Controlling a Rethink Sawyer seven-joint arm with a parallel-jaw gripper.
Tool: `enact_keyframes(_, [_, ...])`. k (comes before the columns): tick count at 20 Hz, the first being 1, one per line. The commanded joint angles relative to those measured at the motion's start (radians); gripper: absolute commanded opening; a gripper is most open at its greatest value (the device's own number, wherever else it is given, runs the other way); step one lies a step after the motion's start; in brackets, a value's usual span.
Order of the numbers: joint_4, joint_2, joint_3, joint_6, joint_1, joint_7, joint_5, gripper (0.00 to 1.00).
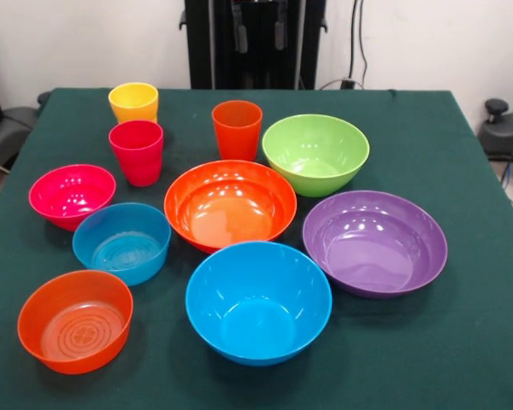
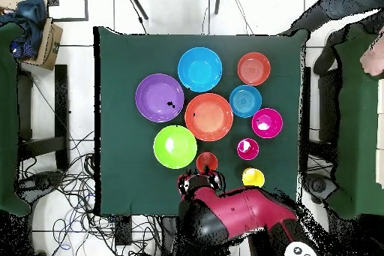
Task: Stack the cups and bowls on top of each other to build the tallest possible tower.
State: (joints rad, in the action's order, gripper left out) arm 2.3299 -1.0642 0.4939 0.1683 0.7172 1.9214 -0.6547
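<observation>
All cups and bowls stand apart and upright on the green tablecloth, none nested. At the back are the yellow cup, red-pink cup, orange cup and lime green bowl. The large orange bowl is in the middle, with the purple bowl to its right and the blue bowl in front. On the left are the magenta bowl, translucent blue bowl and translucent orange bowl. My gripper shows in both views, drawn back beside the orange cup.
The red arm hangs over the table's robot-side edge. The black pedestal stands behind the table. A person's hand shows at the right edge of the overhead view. Cables lie on the floor to the left.
</observation>
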Motion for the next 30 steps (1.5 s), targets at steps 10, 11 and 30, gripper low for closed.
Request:
enact_keyframes(10, [-0.006,-0.057,-0.052,0.236,0.003,0.026,0.172,1.0])
enact_keyframes(11, [0.0,-0.064,-0.048,0.238,0.015,0.016,0.176,1.0])
enact_keyframes(30, [-0.024,-0.047,0.156,0.271,0.464,-0.202,0.134,1.0])
